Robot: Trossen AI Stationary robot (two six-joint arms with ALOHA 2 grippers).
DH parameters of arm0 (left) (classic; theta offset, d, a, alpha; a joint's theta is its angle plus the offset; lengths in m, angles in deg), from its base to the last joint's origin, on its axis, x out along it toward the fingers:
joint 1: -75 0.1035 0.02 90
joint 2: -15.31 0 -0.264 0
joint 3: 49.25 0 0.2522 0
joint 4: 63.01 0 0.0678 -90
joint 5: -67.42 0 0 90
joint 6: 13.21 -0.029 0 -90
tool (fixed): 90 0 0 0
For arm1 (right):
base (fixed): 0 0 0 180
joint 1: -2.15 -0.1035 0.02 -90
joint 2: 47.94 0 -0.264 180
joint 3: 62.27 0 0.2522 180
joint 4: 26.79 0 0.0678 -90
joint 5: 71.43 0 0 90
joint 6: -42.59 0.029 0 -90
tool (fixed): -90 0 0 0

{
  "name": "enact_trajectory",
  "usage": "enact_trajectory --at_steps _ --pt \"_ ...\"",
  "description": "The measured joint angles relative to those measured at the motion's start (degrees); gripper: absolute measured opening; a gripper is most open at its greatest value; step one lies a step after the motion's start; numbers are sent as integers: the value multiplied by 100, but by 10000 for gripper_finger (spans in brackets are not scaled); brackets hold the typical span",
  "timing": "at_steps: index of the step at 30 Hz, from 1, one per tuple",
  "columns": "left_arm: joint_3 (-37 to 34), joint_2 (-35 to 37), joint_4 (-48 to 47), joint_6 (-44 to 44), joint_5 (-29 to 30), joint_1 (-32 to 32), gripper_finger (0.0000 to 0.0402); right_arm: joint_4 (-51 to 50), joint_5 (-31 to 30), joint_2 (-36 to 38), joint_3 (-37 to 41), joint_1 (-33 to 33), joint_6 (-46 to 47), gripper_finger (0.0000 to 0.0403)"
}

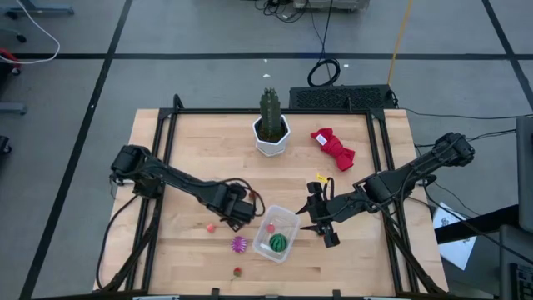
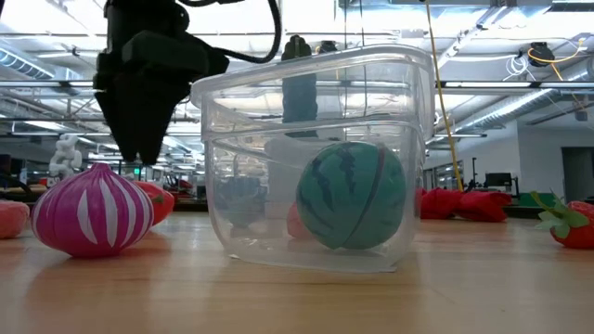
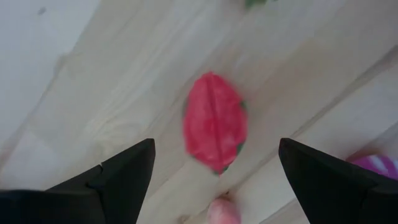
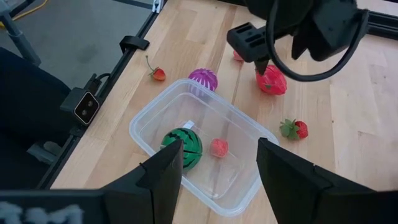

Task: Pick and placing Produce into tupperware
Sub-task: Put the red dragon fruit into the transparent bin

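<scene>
The clear tupperware [image 1: 284, 220] stands near the table's near edge and holds the green striped ball [image 4: 182, 142] and a small pink bit [image 4: 218, 147]. My left gripper [image 3: 216, 143] is open and points down over the larger red piece [image 3: 214, 121], which lies on the table just left of the tupperware; its fingers stand on either side without touching. The purple piece [image 1: 239, 244] lies by the tupperware's near left corner. My right gripper [image 1: 321, 222] hovers open just right of the tupperware.
A pink bit [image 1: 211, 226] and a small red bit [image 1: 237, 271] lie left of and in front of the tupperware, and a strawberry [image 4: 295, 129] lies at its far side. The cactus in its white pot [image 1: 271, 133] and the red cloth bundle [image 1: 333, 148] sit toward the far edge.
</scene>
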State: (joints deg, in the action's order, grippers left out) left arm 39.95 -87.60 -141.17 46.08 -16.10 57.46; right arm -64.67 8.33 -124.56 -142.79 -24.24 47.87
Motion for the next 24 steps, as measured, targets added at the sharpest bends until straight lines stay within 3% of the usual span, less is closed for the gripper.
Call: enact_trajectory --at_steps 24 --pt "-879 0 1109 -192 -76 282 349 39 2 0 0 -2 2 196"
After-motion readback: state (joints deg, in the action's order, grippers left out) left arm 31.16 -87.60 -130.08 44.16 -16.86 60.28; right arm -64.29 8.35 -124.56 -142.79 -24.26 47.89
